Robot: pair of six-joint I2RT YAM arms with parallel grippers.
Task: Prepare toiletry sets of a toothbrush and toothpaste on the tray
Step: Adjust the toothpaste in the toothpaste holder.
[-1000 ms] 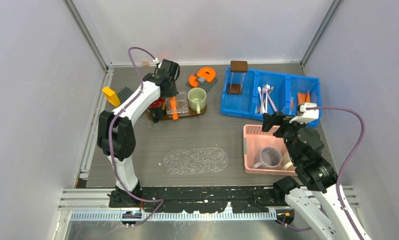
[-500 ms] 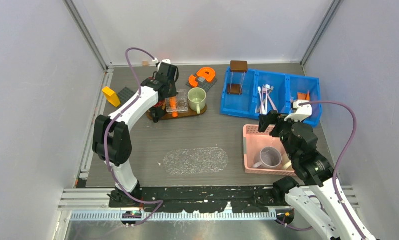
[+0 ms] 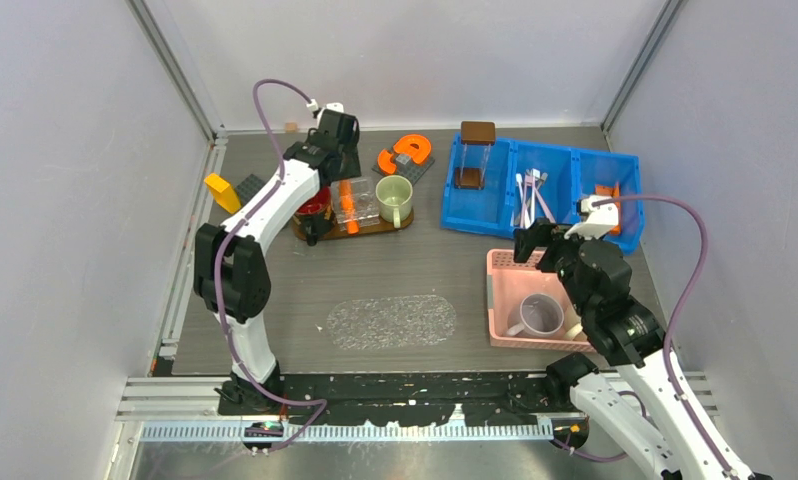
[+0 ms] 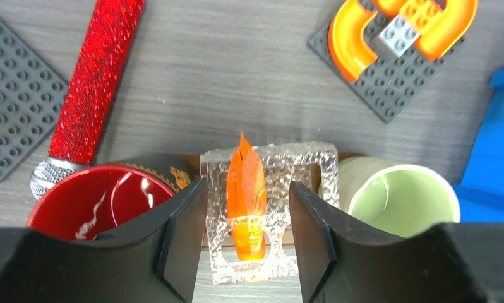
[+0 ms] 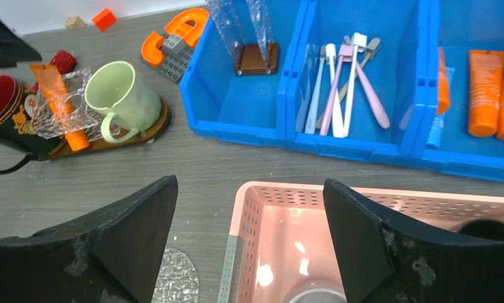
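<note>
Where the brown tray point(image 3: 380, 228) sits toward the far-left corner of the worktop point(image 3: 395, 270), one toothpaste tube point(image 4: 246, 202) lies across a clear textured glass dish point(image 4: 319, 167) on it; its long axis runs from far edge to near edge, flat crimped end toward the far edge, cap end toward the near edge; the left pincer point(image 4: 247, 186) hangs straight over it, parted, one finger on each side with a gap to the tube on both, gripping nothing; a red mug point(image 4: 98, 202) stands just left of the dish and a pale green mug point(image 4: 401, 199) just right, so room beside the fingers is narrow; past the tray toward the far edge lie a red glittery cylinder point(image 4: 95, 82) and an orange C-shaped block point(image 4: 344, 38) on a gray studded plate point(image 4: 388, 88); the toothbrushes point(image 5: 338, 88) lie bunched in the middle compartment of a blue bin point(image 5: 338, 148) by the far-right corner, heads toward the far edge; more orange tubes point(image 5: 486, 91) lie in its right compartment; the right pincer point(image 5: 249, 183), spread wide and empty, hovers at the far rim of a pink basket point(image 5: 363, 194) holding a pale mug point(image 3: 540, 315); open gray wood-grain worktop with a scuffed oval patch point(image 3: 390, 322) lies between tray and basket; pale walls close the sides.
</note>
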